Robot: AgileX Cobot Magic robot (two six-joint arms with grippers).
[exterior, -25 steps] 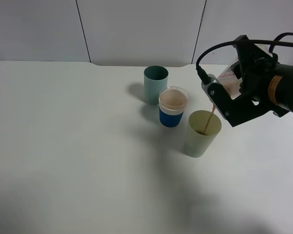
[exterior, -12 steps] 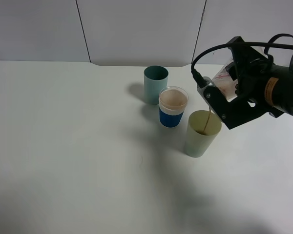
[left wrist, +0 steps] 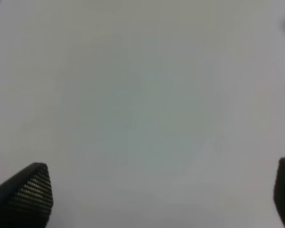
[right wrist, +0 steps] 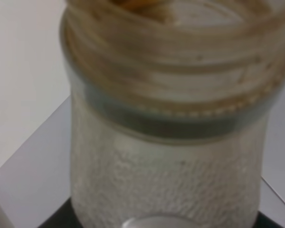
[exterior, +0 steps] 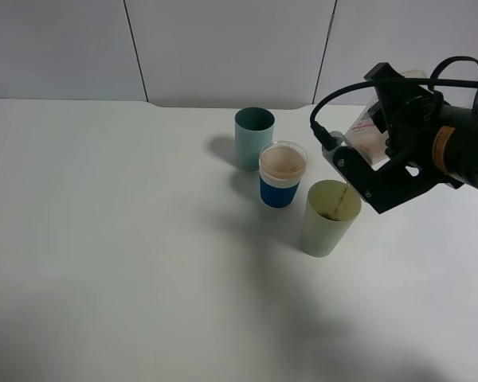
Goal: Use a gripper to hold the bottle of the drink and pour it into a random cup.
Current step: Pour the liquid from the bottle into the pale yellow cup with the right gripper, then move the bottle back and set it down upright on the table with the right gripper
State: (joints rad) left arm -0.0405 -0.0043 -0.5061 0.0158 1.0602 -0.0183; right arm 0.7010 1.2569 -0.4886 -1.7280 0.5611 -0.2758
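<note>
Over the right side of the table my right gripper (exterior: 385, 142) is shut on the bottle of the drink (exterior: 370, 127). The bottle is tipped steeply, mouth down and to the left, above the pale yellow-green cup (exterior: 329, 219). A thin brown trickle falls from its mouth into that cup. In the right wrist view the clear bottle (right wrist: 166, 142) fills the frame, with its threaded neck smeared brown. My left gripper (left wrist: 156, 199) is open over bare white table, and only its two fingertips (left wrist: 31, 192) show; it is out of the exterior high view.
A dark teal cup (exterior: 254, 137) stands behind a clear cup with a blue band (exterior: 282, 175), which holds pale brown liquid. Both are close to the left of the yellow-green cup. The white table (exterior: 111, 239) ends at a grey panelled wall behind.
The right gripper has shifted slightly left and tipped the bottle further. The brown stream into the yellow-green cup has thinned. The cups have not moved.
</note>
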